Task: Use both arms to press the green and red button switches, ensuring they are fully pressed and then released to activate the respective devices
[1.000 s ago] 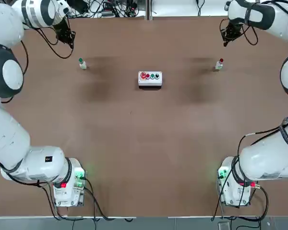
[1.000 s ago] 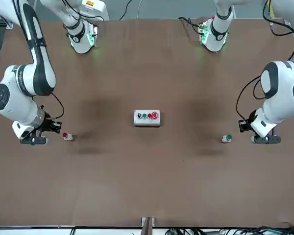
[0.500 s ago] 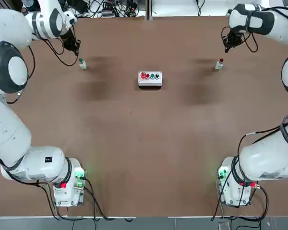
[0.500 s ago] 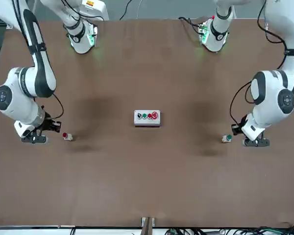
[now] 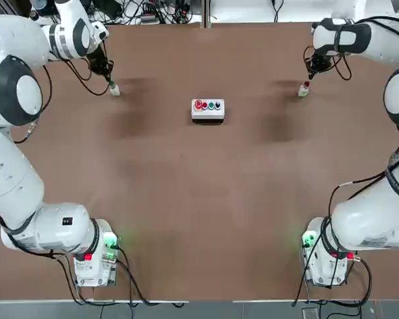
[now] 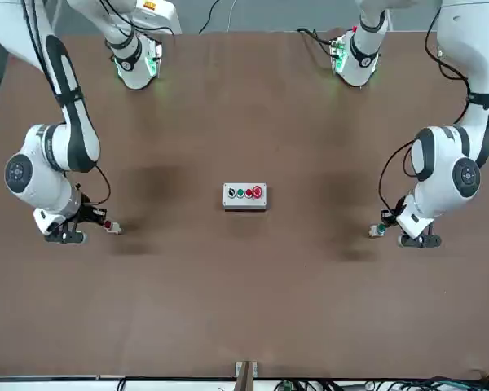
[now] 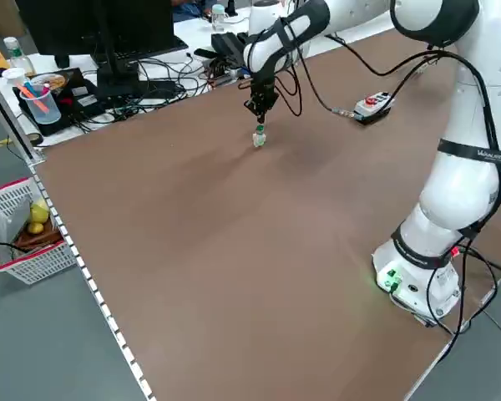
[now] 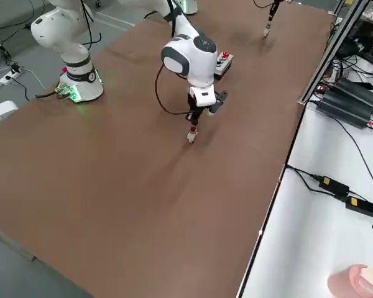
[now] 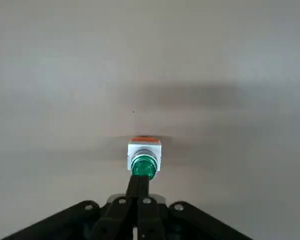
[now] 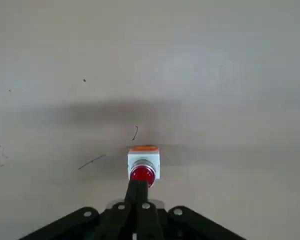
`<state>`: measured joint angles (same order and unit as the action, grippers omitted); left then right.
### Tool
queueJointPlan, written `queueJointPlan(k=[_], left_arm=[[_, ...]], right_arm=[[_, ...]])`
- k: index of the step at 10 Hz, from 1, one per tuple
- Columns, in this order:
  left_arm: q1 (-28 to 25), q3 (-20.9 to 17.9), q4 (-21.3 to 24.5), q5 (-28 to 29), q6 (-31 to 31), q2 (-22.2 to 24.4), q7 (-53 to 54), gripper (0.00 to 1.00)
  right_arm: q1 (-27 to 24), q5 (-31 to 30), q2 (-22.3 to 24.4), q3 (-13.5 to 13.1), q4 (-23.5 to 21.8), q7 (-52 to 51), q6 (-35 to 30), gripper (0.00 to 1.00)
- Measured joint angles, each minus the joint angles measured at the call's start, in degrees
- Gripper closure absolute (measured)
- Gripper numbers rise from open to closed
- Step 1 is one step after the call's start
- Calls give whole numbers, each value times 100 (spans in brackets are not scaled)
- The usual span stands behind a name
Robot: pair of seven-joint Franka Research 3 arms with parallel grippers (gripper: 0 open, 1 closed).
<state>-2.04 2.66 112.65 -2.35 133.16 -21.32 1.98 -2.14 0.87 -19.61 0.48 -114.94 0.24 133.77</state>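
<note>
From my remote station: small green-capped switch on whitish base (image 5: 114, 89) far-left on brown table (image 5: 199, 199); small red-capped switch on whitish base (image 5: 304, 90) far-right; white rectangular multi-button box (image 5: 208, 108) between them. Left gripper (image 9: 138, 187) at first, right gripper (image 10: 138, 191) at second.

The green button switch (image 5: 114, 89) is set upright on the brown table, far out on the left arm's side. A small whitish square base is seen, with an orange edge along one side and a round green cap (image 9: 143, 167) on top. The closed tip of the left gripper (image 9: 138, 187) is placed right at the green cap. The red button switch (image 5: 304, 90) is set upright well apart from it, far out on the right arm's side, on the same kind of whitish base with a round red cap (image 10: 142, 174). The closed tip of the right gripper (image 10: 137, 191) is placed right at the red cap.
</note>
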Motion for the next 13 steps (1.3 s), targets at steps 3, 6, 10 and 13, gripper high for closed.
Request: queueJointPlan(k=[3, 6, 10, 13], left_arm=[[0, -2, 15, 0, 31, -76, 0, 99], [0, -2, 23, 0, 146, -161, 0, 99], [0, -2, 29, 0, 318, -225, -1, 99], [0, -2, 28, 0, 387, -257, -1, 99]], right_arm=[[-8, 0, -80, -1, -7, 0, 45, 99], [-19, 0, -106, -2, -12, 0, 79, 99], [-18, 0, -210, 0, -19, -1, 153, 99], [-17, 0, -238, 4, -27, -1, 165, 99]])
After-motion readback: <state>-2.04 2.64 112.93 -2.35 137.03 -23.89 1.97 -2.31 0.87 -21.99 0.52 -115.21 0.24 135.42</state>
